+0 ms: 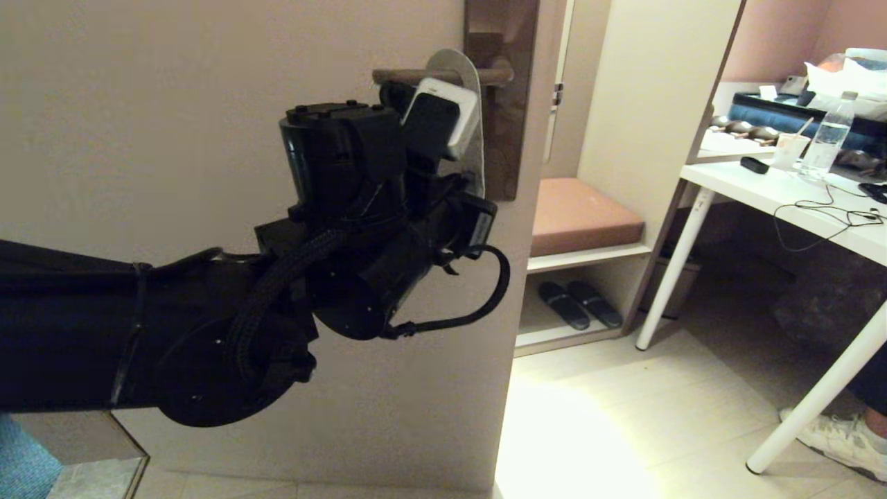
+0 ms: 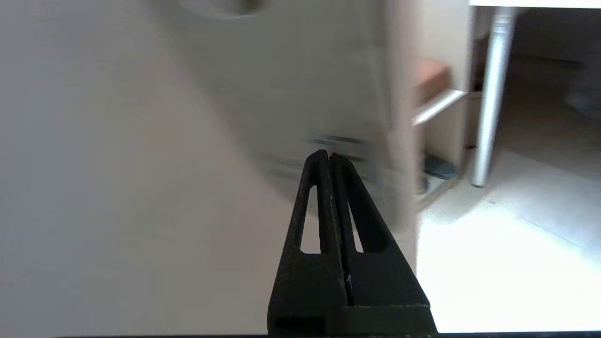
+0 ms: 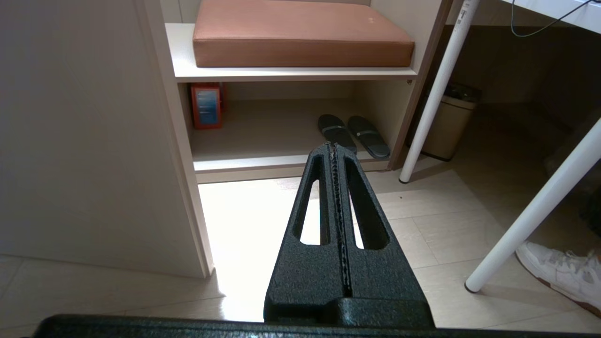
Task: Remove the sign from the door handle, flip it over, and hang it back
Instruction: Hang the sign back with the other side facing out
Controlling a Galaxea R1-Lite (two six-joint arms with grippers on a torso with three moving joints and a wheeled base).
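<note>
The sign [image 1: 459, 64] hangs on the door handle [image 1: 396, 76], pale face out, in front of the brown backplate [image 1: 511, 138]. My left arm is raised to the handle, and its wrist camera [image 1: 438, 125] hides most of the sign and the fingers in the head view. In the left wrist view my left gripper [image 2: 328, 155] is shut with nothing between its fingers. Its tips are at the lower part of the blurred pale sign [image 2: 291, 94], whose face is turned toward them. My right gripper [image 3: 332, 145] is shut and empty, low and pointing forward.
The door's edge [image 1: 516, 291] is right of the handle. Beyond it are a bench with a brown cushion [image 1: 582, 215], slippers [image 1: 578, 303] below, and a white table [image 1: 783, 201] with a bottle and cables. A person's shoe [image 1: 842, 440] is at the lower right.
</note>
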